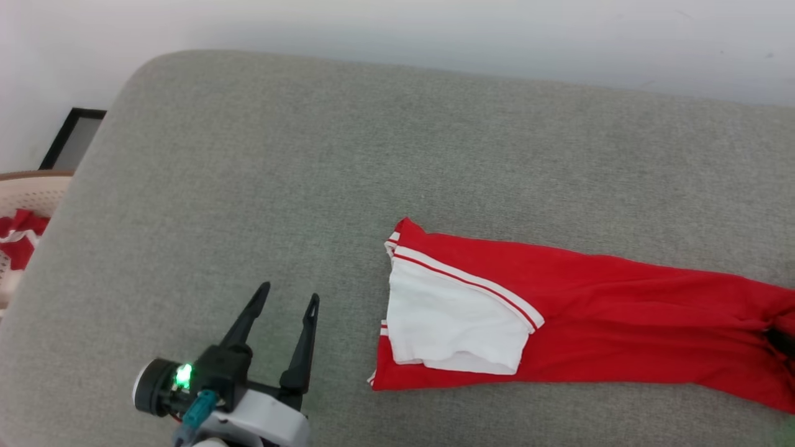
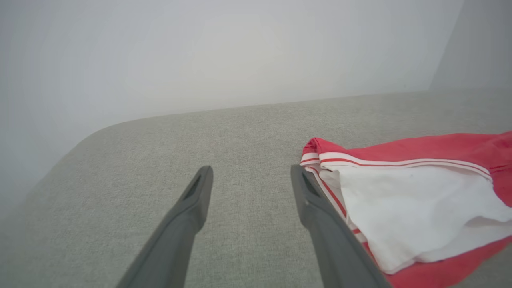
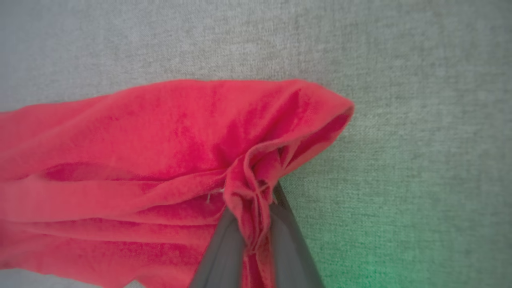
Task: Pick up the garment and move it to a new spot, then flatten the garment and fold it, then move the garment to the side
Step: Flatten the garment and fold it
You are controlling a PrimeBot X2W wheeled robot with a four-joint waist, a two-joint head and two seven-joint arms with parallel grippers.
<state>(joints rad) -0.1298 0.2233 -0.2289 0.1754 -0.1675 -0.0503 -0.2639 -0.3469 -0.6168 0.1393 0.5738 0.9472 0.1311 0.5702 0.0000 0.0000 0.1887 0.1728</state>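
The garment (image 1: 621,310) — soft matt cloth; the cushion (image 1: 310,155) — coarse woven fabric.

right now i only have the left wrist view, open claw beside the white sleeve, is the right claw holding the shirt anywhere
Observer: Yes, in the right wrist view the right claw is shut on a bunched red edge of the garment.
Operator: which end is that
Observer: The end opposite the white sleeve; the head view shows the garment lying as a long strip across the grey cushion, running to the right.
Operator: anything off to the left
Observer: A pale perforated basket with red and white cloth showing in it sits past the cushion's left end.
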